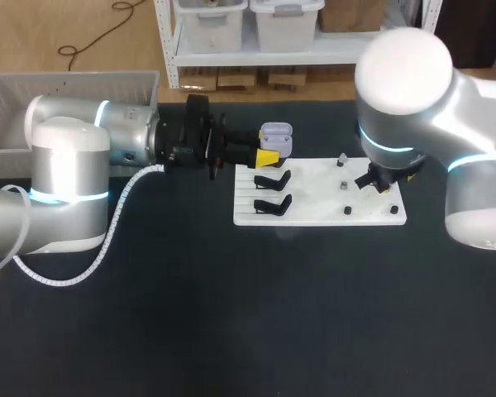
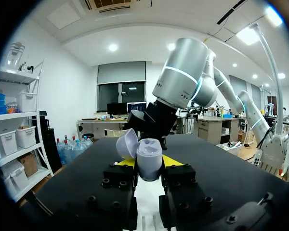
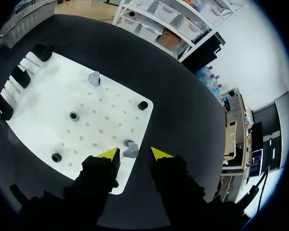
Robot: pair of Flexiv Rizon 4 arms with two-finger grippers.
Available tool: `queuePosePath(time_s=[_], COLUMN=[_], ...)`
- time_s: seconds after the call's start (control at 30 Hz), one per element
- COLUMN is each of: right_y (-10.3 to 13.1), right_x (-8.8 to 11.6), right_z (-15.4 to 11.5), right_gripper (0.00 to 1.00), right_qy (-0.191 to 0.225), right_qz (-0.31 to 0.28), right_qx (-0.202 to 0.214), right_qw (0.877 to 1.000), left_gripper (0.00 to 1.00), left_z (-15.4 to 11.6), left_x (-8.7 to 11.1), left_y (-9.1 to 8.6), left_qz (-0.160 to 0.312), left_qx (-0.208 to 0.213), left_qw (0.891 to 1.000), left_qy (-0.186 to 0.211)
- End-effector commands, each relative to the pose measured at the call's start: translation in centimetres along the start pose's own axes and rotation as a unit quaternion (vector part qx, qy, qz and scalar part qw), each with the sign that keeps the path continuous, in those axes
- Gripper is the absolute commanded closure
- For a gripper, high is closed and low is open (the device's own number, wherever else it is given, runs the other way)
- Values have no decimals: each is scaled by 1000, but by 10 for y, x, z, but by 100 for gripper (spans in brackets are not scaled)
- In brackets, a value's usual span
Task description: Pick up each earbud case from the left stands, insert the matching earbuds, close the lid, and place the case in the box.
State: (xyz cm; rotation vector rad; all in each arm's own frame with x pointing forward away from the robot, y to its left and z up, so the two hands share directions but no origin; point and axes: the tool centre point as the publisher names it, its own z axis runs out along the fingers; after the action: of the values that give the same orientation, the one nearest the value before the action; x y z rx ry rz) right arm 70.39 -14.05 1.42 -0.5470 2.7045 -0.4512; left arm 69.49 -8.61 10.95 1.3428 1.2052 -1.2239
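Note:
A lavender earbud case with its lid open hangs over the back left edge of the white board. My left gripper is shut on the case, and the lid tips back to one side. My right gripper hovers low over the board's far right part. It is open, with a small grey earbud between its yellow tips, neither finger touching it. A second earbud stands further along the board.
Two black stands sit bare on the board's left side. Small black pegs dot its near edge. A white basket lies at the table's far left, behind my left arm.

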Motion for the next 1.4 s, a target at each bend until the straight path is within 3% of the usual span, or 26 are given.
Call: queuePosePath(time_s=[0.03, 0.8, 1.03, 1.1, 1.4], right_y=[0, -1, -2, -2, -10], right_x=[0, -7, -5, -5, -10], right_z=[4, 11, 12, 12, -17], right_gripper=[61, 71, 87, 100, 100], right_qy=[-6, -7, -3, -2, 6], right_qz=[2, 2, 0, -1, 9], right_qx=[3, 7, 10, 11, 20], right_qw=[1000, 1000, 1000, 1000, 1000], left_gripper=[100, 100, 100, 100, 100], left_z=[0, 0, 0, 0, 0], left_x=[1, 1, 1, 1, 1], left_y=[0, 0, 0, 0, 0], left_qz=[1, 1, 1, 1, 1], left_qx=[-1, -1, -1, -1, -1], left_qw=[1000, 1000, 1000, 1000, 1000], left_qy=[-2, -2, -2, -2, -2])
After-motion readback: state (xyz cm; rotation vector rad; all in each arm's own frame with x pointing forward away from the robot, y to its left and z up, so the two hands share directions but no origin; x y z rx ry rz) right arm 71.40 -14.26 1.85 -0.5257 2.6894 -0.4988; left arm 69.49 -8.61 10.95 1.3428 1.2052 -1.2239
